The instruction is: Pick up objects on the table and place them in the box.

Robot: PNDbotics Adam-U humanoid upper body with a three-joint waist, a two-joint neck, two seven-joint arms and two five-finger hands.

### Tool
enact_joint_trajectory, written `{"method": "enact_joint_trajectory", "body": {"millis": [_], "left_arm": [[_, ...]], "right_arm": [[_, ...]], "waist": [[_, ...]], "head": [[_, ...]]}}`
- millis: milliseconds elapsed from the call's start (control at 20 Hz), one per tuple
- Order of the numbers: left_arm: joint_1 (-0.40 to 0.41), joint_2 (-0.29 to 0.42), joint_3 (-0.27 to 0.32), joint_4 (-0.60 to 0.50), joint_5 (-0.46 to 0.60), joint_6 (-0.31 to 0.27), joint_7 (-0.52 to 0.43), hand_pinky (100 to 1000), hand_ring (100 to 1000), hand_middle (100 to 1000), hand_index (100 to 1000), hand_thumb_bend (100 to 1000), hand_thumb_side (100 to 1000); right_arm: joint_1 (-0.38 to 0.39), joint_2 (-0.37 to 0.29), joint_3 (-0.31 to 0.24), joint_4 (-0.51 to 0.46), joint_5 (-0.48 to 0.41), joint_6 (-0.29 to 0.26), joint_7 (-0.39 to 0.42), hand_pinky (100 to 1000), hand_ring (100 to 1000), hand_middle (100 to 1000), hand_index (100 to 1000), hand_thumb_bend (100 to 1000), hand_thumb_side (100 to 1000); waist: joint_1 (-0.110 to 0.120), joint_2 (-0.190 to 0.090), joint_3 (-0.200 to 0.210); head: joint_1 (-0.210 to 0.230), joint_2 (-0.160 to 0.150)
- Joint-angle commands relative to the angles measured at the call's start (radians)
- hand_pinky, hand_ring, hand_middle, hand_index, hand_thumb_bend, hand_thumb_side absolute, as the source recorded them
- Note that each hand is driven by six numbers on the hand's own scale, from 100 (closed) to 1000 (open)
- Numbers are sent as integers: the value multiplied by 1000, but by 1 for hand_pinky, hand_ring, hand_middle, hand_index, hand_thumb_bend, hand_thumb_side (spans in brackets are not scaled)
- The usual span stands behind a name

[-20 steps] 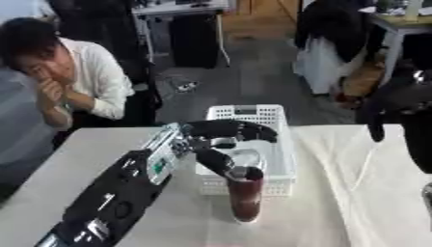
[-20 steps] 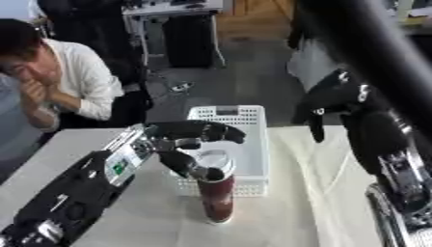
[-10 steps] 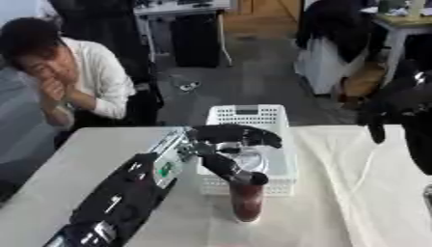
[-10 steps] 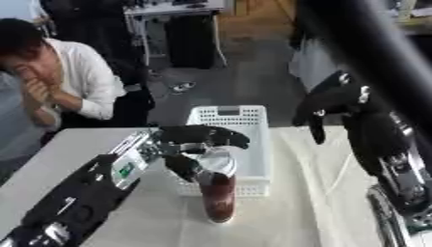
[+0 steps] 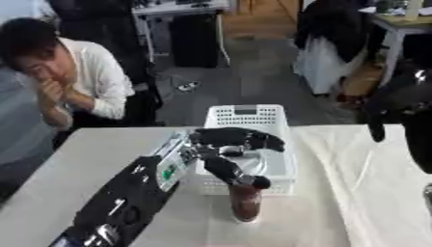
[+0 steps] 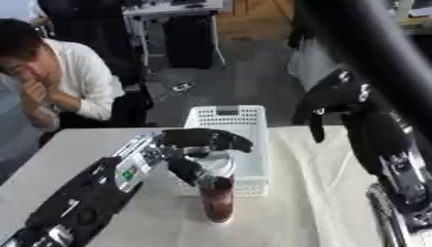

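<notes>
Left robot hand (image 5: 228,144) open over brown cup (image 5: 246,202) (upright), white box (image 5: 249,116) behind

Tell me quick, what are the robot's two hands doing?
Left hand: open, fingers spread over the dark reddish-brown cup and white plastic basket.
Right hand: raised, holding nothing, fingers hanging relaxed.

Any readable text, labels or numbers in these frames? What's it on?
None can be read.
Green-and-white sticker on the black left forearm: too blurred to read.
Dark brown cylindrical cup in front of the white plastic lattice basket: no legible label.
Left hand over the basket, right hand raised: no markings show.
</notes>
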Motion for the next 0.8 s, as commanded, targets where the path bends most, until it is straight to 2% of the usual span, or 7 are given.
{"method": "enact_joint_trajectory", "body": {"millis": [50,800], "left_arm": [[-10,3,0,0,3,-85,-86,1000,1000,1000,1000,1000,1000],[18,-12,16,38,-35,-101,-93,1000,1000,1000,1000,1000,1000]], "right_arm": [[-20,0,0,-16,-2,-1,2,192,491,544,692,127,953],[-23,4,1,-16,-1,-4,14,185,490,544,692,121,957]], "waist": [[-3,-9,2],[-5,-5,-1]], "head": [[8,-8],[11,-8]]}}
